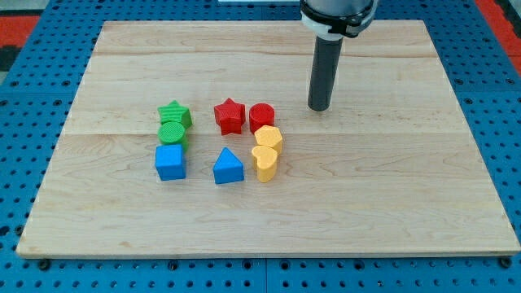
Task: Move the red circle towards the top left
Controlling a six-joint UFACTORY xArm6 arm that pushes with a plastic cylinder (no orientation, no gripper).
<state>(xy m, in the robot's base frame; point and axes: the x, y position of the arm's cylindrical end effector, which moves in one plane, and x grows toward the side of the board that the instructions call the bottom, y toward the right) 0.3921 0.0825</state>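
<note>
The red circle (261, 115) sits near the board's middle, touching or nearly touching the red star (229, 115) on its left. My tip (318, 108) is on the board to the right of the red circle, with a clear gap between them. A yellow block (269, 137) lies just below the red circle, and a yellow heart (265, 162) below that.
A green star (174, 114) and a green circle (172, 133) sit at the left, with a blue cube (170, 161) below them. A blue triangle (228, 167) lies below the red star. The wooden board (391, 187) lies on a blue perforated table.
</note>
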